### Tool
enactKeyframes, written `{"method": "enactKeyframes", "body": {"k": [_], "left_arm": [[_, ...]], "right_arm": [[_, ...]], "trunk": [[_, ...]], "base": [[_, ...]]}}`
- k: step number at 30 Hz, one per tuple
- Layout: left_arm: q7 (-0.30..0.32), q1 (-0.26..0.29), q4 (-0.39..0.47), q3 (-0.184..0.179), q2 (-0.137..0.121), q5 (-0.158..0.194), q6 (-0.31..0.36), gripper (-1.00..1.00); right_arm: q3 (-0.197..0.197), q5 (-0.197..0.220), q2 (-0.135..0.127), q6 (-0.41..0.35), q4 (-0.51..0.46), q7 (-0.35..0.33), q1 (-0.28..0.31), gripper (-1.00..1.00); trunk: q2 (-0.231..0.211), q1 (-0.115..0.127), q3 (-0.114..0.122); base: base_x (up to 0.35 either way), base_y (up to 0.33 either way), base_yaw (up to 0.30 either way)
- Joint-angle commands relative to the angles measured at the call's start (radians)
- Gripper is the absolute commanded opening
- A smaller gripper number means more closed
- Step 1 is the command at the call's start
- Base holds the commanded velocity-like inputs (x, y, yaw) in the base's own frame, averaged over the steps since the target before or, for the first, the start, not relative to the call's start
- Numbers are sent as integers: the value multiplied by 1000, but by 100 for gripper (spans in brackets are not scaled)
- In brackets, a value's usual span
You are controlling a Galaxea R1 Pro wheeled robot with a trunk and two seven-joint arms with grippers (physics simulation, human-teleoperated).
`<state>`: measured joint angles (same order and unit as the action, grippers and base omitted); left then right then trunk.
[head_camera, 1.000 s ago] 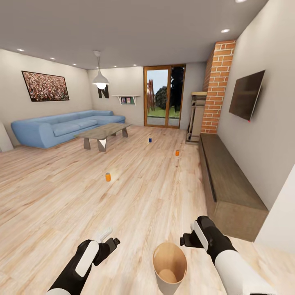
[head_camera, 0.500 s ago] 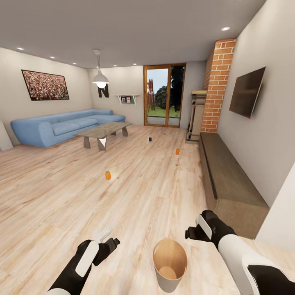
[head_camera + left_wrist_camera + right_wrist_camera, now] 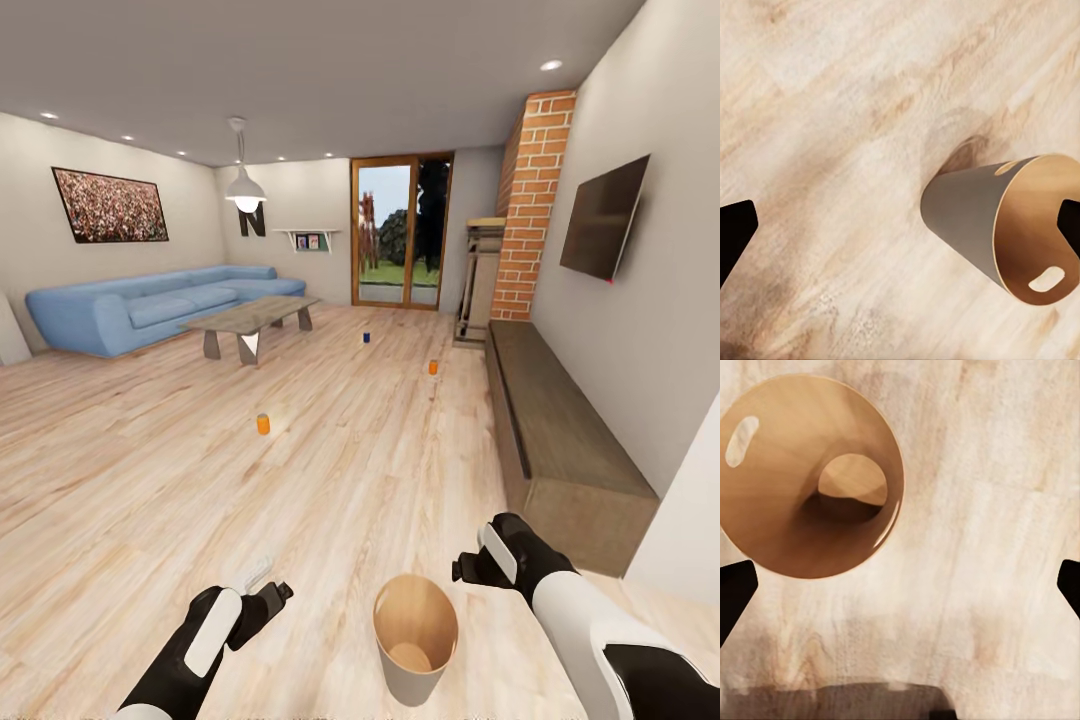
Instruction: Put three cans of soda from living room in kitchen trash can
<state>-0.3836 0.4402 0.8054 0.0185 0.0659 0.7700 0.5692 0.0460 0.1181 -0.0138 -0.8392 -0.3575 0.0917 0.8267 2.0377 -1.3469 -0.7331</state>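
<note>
Wood-floored living room with long blue sofa (image 3: 150,312) ahead. Pale grey tapered bin with tan inside (image 3: 414,636) upright on floor between both arms, empty. 3 cans untouched on floor: orange (image 3: 263,424), orange (image 3: 433,367), dark blue (image 3: 366,339). Left gripper (image 3: 268,585) and right gripper (image 3: 462,570) spread wide, empty. Next: drive to nearest orange can, then grasp.

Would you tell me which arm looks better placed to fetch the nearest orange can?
Probably the left: the nearest orange soda can stands on the wood floor ahead on the left gripper's side, its fingers open and empty.
</note>
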Motion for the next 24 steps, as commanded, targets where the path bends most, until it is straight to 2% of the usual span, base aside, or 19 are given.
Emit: {"method": "enactKeyframes", "body": {"k": [1,24], "left_arm": [[0,0,0,0,0,0,0,100],[0,0,-2,0,0,0,0,100]], "right_arm": [[0,0,0,0,0,0,0,100],[0,1,0,0,0,-1,0,100]], "trunk": [[7,-4,-3],[168,-92,-75]], "base": [[0,0,0],[0,0,0]]}}
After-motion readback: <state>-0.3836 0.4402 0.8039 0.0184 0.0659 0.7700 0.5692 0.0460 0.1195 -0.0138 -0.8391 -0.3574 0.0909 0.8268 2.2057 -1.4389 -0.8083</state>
